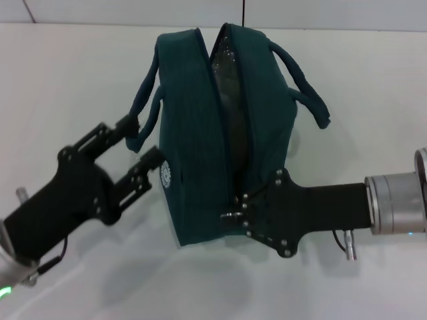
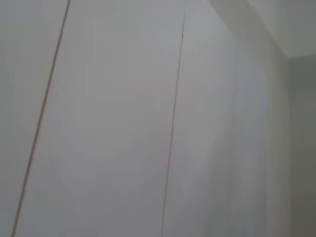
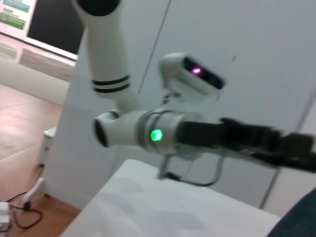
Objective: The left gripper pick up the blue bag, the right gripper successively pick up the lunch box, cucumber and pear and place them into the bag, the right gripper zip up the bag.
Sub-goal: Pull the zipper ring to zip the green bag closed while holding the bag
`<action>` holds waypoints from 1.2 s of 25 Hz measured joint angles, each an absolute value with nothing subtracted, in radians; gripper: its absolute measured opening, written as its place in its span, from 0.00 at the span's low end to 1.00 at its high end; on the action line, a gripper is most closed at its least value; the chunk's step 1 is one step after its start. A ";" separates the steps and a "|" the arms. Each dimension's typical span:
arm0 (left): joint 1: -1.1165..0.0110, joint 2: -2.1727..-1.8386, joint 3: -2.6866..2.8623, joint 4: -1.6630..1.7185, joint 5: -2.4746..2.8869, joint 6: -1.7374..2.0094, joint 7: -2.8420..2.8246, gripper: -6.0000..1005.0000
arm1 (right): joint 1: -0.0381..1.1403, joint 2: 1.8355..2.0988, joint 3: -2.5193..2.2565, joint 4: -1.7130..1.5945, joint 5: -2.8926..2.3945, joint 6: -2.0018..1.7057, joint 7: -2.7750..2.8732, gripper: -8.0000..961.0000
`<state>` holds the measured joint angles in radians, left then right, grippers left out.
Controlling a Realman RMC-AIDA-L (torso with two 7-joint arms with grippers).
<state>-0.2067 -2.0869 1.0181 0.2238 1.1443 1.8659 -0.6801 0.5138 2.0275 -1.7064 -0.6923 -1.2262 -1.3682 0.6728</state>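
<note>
- A large teal-blue bag stands on a white table, seen from the robot's head camera, with its shadow on the tabletop beneath.
- The bag's long central zipper is partly apart at the far end, showing a dark, shiny lining; nothing inside can be identified.
- Two rope-like handles arch from the bag, one handle on the left side and the other handle on the right.
- A small white round logo sits on the bag's left face.
- The left gripper, a black two-fingered claw, reaches in from the lower left; its fingers are partly open near the left handle, just beside the logo.
- The right gripper, on a silver wrist, comes in from the right, its tips pinched together at the near end of the zipper, where a metal pull shows.
- The left wrist camera shows only a pale wall with thin seams.
- The right wrist camera shows the left arm with a green light, its wrist camera, and a corner of the bag.
</note>
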 joint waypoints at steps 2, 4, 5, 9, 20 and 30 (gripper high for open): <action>-0.188 -2.088 1.021 0.202 1.147 1.866 -0.648 0.56 | 0.529 2.028 -1.706 -0.678 -1.218 -1.360 0.669 0.05; -0.174 -2.086 1.031 0.176 1.148 1.859 -0.630 0.56 | 0.545 2.028 -1.706 -0.665 -1.211 -1.354 0.668 0.05; -0.169 -2.085 1.040 0.167 1.152 1.851 -0.628 0.55 | 0.549 2.028 -1.706 -0.663 -1.208 -1.352 0.667 0.05; -0.150 -2.081 1.091 0.160 1.164 1.803 -0.627 0.54 | 0.558 2.028 -1.697 -0.662 -1.183 -1.343 0.648 0.04; -0.183 -2.083 1.134 0.151 1.188 1.716 -0.657 0.51 | 0.569 2.028 -1.695 -0.661 -1.156 -1.329 0.630 0.04; -0.211 -2.083 1.132 0.152 1.192 1.631 -0.669 0.48 | 0.564 2.028 -1.702 -0.661 -1.132 -1.328 0.627 0.04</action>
<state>-0.2111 -2.0827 1.1319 0.1518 1.1921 1.6310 -0.6686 0.5642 2.0278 -1.7023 -0.6611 -1.1317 -1.3282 0.6267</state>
